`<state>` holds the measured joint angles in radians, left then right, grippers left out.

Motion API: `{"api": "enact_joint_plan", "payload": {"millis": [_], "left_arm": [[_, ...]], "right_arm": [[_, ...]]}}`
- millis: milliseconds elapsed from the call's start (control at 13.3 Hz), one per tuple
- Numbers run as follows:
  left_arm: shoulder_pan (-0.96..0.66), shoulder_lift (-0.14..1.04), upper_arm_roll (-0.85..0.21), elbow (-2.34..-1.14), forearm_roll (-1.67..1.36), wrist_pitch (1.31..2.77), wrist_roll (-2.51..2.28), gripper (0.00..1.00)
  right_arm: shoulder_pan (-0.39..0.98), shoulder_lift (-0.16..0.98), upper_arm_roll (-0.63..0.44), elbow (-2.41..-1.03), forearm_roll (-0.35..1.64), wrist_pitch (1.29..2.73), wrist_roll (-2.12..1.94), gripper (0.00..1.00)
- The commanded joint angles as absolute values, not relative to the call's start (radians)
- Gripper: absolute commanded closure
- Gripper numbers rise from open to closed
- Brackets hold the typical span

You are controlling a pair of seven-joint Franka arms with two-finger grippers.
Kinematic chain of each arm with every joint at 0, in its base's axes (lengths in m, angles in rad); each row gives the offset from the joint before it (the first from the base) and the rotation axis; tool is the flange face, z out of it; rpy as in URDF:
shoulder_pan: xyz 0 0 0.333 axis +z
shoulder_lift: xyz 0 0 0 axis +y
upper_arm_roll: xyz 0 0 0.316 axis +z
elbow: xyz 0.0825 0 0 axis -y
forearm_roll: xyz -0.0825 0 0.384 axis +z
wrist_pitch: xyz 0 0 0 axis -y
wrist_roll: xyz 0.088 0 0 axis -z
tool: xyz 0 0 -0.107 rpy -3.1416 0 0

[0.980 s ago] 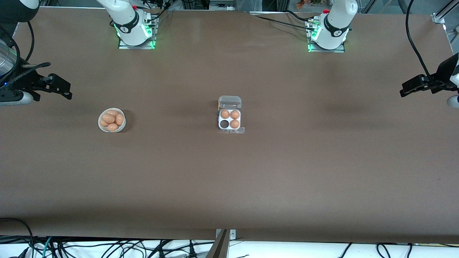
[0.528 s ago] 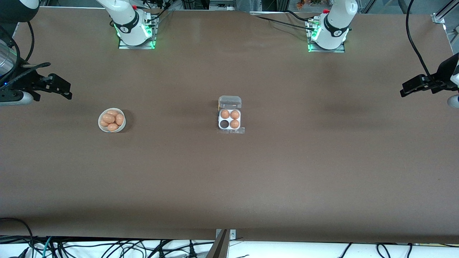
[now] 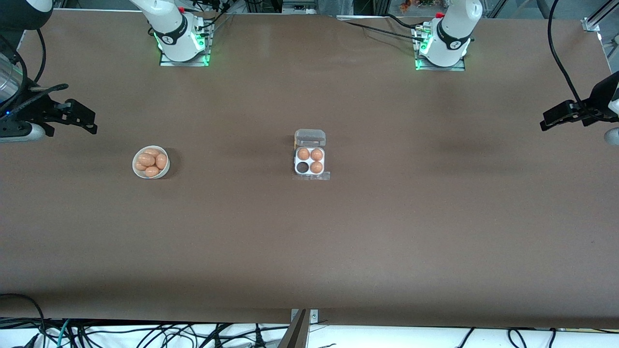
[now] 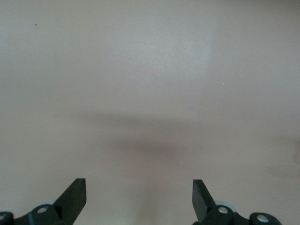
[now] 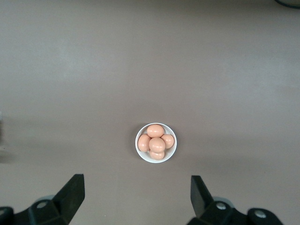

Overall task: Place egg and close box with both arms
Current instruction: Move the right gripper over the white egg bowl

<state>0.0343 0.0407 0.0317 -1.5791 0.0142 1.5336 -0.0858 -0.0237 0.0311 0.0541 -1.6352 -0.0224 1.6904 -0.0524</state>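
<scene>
1. Tan-brown oval eggs [image 3: 151,163] sit heaped in your round white bowl [image 3: 137,171] toward the right arm's end of the table. In the right wrist view the same bowl [image 5: 141,153] lies well clear of the black two-finger right gripper [image 5: 137,194], whose fingers stand wide apart and hold nothing.
2. Your small square box of clear plastic [image 3: 310,161] rests near the middle of the brown table [image 3: 309,241], well apart from both claws. Its transparent hinged lid [image 3: 310,137] is folded open on the edge of the box farther from the front camera.
3. You have three smooth tan eggs in the whitish four-cell tray. The fourth cell [image 3: 302,167], on the nearer row toward the right arm's end, shows dark and bare.
4. Your left gripper [image 4: 139,197] hangs over bare matte tabletop at the left arm's end. Its fingers are spread and grip nothing.
5. In the front view you see the right gripper [image 3: 82,120] and the left gripper [image 3: 553,118] at either edge of the table, both up in the air.
6. Compared with a second ago, you find the bowl, the box and the right gripper unmoved. The left gripper has shifted only very slightly.
</scene>
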Motion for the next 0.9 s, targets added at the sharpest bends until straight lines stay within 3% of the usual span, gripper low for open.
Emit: {"api": "enact_joint_plan", "payload": {"millis": [0, 151, 528, 829], "left_arm": [[0.040, 0.052, 0.020, -1.551, 0.046, 1.519, -0.086, 0.00], [0.038, 0.052, 0.020, -1.551, 0.046, 1.519, -0.086, 0.00], [0.038, 0.052, 0.018, -1.552, 0.046, 1.519, -0.086, 0.00], [0.037, 0.052, 0.017, -1.552, 0.046, 1.519, -0.086, 0.00]], "right_arm": [[-0.012, 0.061, 0.058, -1.638, -0.070, 1.687, -0.080, 0.00], [0.055, 0.113, 0.058, -1.637, -0.211, 1.683, -0.232, 0.00], [0.037, 0.248, 0.042, -1.649, -0.142, 1.707, -0.227, 0.00], [0.021, 0.239, -0.031, -1.888, -0.014, 1.970, -0.242, 0.00]]}}
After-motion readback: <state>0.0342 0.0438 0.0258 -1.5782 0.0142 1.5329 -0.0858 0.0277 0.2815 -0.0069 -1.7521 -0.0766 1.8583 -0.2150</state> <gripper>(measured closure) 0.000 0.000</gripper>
